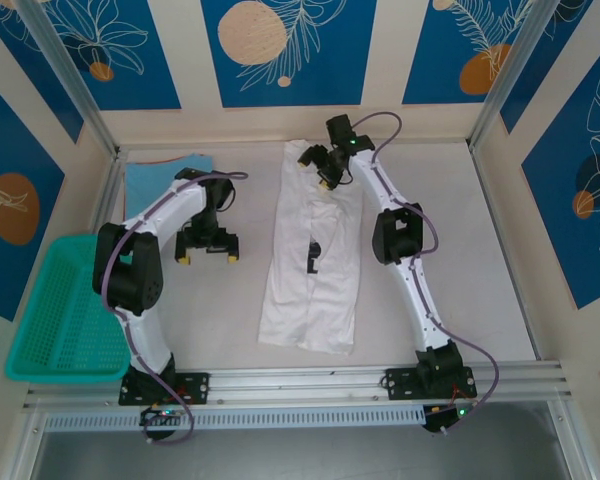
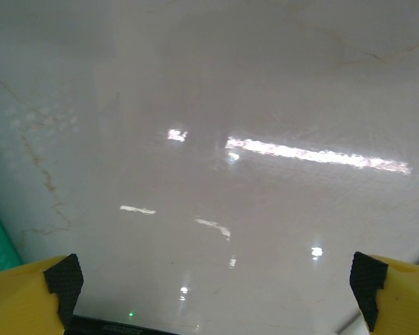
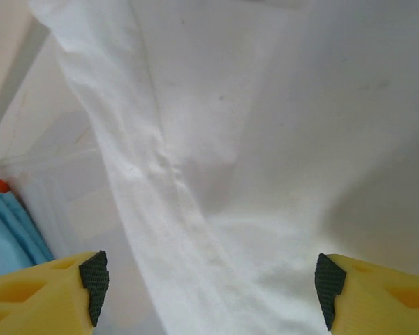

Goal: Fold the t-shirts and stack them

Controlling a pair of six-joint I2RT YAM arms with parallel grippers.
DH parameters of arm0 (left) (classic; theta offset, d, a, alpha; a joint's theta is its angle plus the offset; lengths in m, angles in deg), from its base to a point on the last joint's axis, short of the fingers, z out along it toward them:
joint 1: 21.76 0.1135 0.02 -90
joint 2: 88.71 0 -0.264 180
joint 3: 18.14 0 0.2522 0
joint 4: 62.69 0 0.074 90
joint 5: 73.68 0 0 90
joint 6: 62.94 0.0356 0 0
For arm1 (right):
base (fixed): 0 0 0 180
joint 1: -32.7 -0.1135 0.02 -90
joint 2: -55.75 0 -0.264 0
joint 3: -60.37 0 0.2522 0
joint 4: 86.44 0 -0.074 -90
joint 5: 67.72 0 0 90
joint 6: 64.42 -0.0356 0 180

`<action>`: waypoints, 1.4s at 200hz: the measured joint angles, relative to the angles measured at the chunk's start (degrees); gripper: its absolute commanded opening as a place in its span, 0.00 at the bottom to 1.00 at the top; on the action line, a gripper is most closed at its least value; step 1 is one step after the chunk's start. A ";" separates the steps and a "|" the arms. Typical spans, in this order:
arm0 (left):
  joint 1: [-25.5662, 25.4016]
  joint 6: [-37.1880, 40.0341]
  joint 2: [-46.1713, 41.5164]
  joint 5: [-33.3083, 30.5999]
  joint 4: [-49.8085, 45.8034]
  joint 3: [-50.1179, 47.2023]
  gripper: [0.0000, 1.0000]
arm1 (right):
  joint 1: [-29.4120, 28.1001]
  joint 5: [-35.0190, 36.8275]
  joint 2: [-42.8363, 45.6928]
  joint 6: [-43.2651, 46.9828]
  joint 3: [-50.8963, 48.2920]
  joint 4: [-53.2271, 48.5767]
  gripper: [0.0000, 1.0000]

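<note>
White cloth runs down the middle of your table point(image 1: 460, 250). This is the white t-shirt point(image 1: 315, 280), folded in along its length into a long strip from the far edge toward the arm bases, with its small black mark point(image 1: 312, 256) about halfway along.

Your right gripper point(image 1: 320, 168) hangs over the far end of that shirt. In the right wrist view its jaws stand wide apart with nothing between them, and the yellow fingers point(image 3: 45, 293) frame creased white cloth.

Your left gripper point(image 1: 208, 256) is to the left of the shirt and apart from it. Its jaws are also spread wide and hold nothing, with bare glossy tabletop between the black-padded fingertips point(image 2: 28, 296).

You can see the light-blue t-shirt point(image 1: 165, 178) lying flat in the far left corner, partly behind the left arm. The teal basket point(image 1: 65, 310) sits at the table's left edge.
</note>
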 measured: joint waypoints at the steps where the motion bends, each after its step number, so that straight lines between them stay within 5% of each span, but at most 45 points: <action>1: 0.00 -0.02 -0.02 0.42 0.24 -0.13 0.97 | 0.02 -0.02 0.24 0.11 -0.09 -0.13 0.80; 28: -0.37 -1.14 -1.44 8.09 5.09 -4.24 0.86 | 0.39 0.24 14.62 4.48 -11.67 -4.07 0.76; 79: -6.29 -2.62 -4.59 21.29 13.25 -14.25 0.76 | -0.04 -6.62 65.77 9.75 -75.71 0.28 0.63; 118: -15.82 -5.16 -4.59 27.80 19.85 -21.11 0.70 | -0.94 -15.82 75.21 9.97 -106.79 1.38 0.49; 212: -18.99 -11.52 -10.25 29.40 30.49 -32.61 0.56 | -4.98 -21.24 84.17 9.16 -123.21 3.96 0.39; 280: -19.04 -11.19 -10.05 29.99 30.71 -32.81 0.52 | -9.31 -22.01 80.43 7.65 -126.16 8.79 0.38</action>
